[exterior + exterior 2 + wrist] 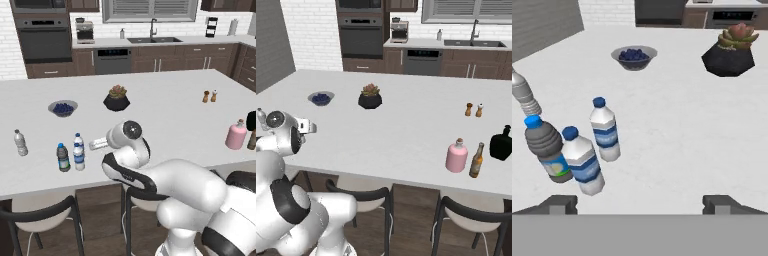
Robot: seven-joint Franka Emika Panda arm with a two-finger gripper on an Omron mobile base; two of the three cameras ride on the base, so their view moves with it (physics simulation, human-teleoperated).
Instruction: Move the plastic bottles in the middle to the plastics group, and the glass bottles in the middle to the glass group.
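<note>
Above the counter (165,120) near its front edge, the gripper (641,204) hangs with its fingers spread wide and nothing between them. At about ten o'clock from it in the hand view stand three small bottles close together: a dark-tinted bottle (548,150), a clear blue-labelled bottle (583,161) and a second blue-labelled bottle (605,130). Further at ten o'clock stands a greyish plain bottle (524,93). At the counter's far right, the pink bottle (457,155) stands just beside a brownish bottle (476,160) and near a black bottle (501,143).
</note>
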